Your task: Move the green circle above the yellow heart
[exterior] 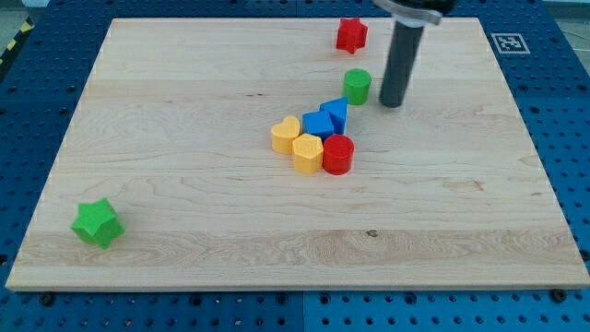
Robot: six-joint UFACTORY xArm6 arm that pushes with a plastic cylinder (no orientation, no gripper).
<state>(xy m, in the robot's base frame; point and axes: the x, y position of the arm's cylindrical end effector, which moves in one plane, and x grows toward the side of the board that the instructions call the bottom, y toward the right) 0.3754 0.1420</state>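
Green star (97, 223) nearest; green circle (358, 86) just beside my tip (393, 103), on the view's left; nothing grasped.

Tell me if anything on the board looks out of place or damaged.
Nothing looks damaged. Only the green star sits alone near the view's bottom left, far from the others. My tip is just right of the green circle.

Even, bright overhead light, no glare on the bench (184, 111). Shadows short and soft, tucked just under blocks and the rod. Focus decent across frame, slight softness overall, low res. No obvious edge distortion.
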